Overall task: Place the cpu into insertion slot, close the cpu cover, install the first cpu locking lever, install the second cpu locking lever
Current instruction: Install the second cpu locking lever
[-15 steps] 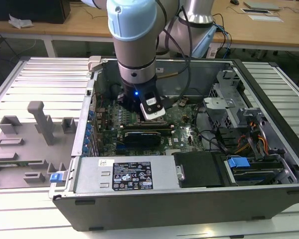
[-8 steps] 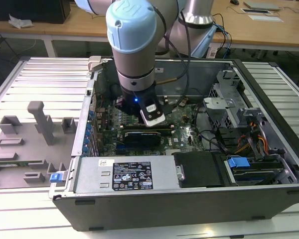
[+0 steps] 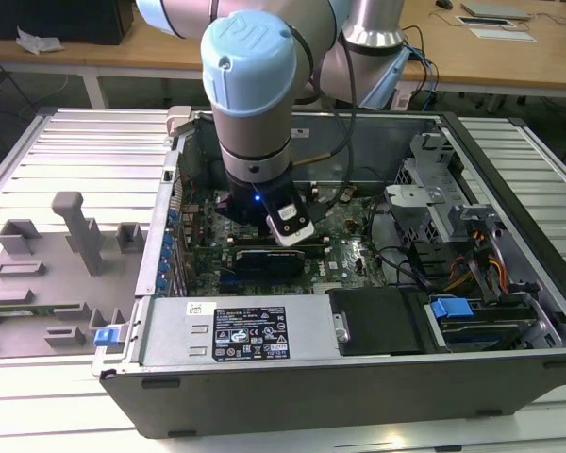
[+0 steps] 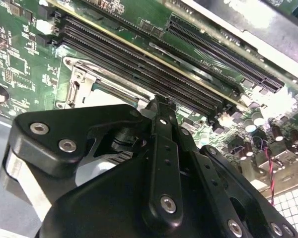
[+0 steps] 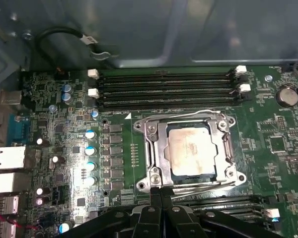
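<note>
Black fingers (image 5: 161,198), pressed together and empty, hover just beside the thin, stiff silver-grey metal cpu cover (image 5: 188,121) closed over the fragile, pale square cpu (image 5: 191,151).

Tight room around the socket
RAM slots (image 5: 166,89) flank the cpu cover (image 5: 188,151); open air above, claw (image 5: 161,196) at its edge.

The cpu (image 5: 190,150) lies in the insertion slot (image 5: 154,151).

silvery-beige cpu (image 5: 189,150), green motherboard (image 5: 268,124)
</note>
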You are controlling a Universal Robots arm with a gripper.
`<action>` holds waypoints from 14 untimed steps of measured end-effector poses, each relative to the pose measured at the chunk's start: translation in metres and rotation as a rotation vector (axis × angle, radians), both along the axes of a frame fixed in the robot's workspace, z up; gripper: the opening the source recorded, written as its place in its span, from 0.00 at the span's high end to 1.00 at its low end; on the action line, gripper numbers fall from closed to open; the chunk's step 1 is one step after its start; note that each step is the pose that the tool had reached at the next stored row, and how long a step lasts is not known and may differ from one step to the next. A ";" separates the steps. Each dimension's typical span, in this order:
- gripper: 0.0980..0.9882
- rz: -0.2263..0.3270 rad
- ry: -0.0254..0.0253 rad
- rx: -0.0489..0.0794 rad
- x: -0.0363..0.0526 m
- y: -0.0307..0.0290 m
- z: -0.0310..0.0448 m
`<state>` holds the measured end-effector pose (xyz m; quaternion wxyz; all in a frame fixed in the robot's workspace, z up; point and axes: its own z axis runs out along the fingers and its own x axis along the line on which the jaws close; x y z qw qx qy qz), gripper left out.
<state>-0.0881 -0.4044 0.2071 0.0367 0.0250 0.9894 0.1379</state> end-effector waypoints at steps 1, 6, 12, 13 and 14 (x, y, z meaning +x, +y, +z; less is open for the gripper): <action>0.99 0.004 0.0000 0.004 -0.0003 -0.0003 -0.0011; 0.99 0.029 -0.0001 0.026 -0.0069 -0.0004 -0.0079; 0.99 0.040 -0.0001 0.029 -0.0070 0.0045 -0.0118; 0.99 0.041 0.0001 0.028 -0.0072 0.0049 -0.0124; 0.99 0.041 0.0003 0.028 -0.0072 0.0051 -0.0126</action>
